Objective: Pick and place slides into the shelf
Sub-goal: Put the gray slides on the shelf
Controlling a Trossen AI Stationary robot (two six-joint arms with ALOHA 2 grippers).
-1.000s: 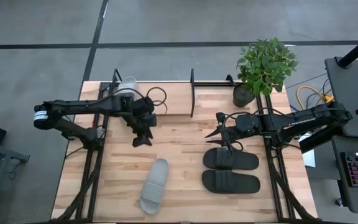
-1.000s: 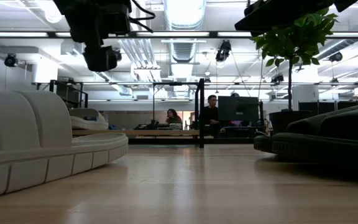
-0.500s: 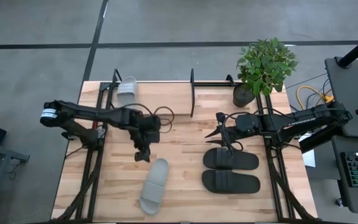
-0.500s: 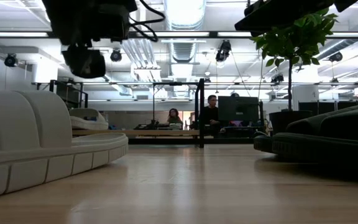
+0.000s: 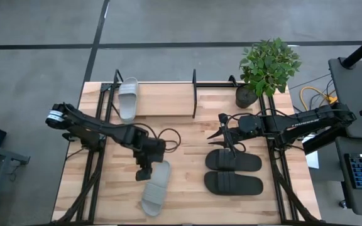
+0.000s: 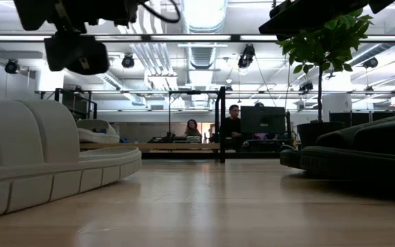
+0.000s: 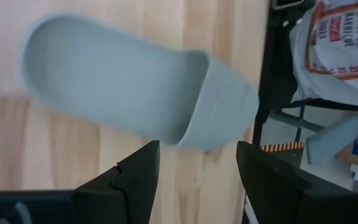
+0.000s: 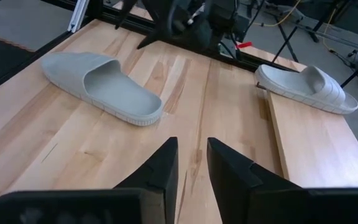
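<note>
One light grey slide (image 5: 155, 188) lies flat on the table, heel end toward the far side; it also shows in the left wrist view (image 7: 129, 81) and the right wrist view (image 8: 101, 84). My left gripper (image 5: 144, 171) hangs open just above and beside its heel end, touching nothing. The second grey slide (image 5: 127, 97) rests sole-down on the shelf's wood board (image 5: 168, 100). Two black slides (image 5: 233, 161) (image 5: 233, 183) lie side by side on the table's right. My right gripper (image 5: 227, 139) hovers nearly shut just beyond the far black slide.
A potted plant (image 5: 266, 69) stands at the far right corner, next to the shelf's right end. The shelf's black upright rod (image 5: 194, 94) rises at the board's right end. Black arm frames run along both table sides. Bare wood shows between the grey and black slides. People sit far behind the table (image 6: 233, 123).
My left gripper has moved from the shelf's left end toward the near edge, ending over the heel end of the grey slide on the table. The grey slide on the shelf stays where it was, now uncovered. The right arm has kept still.
</note>
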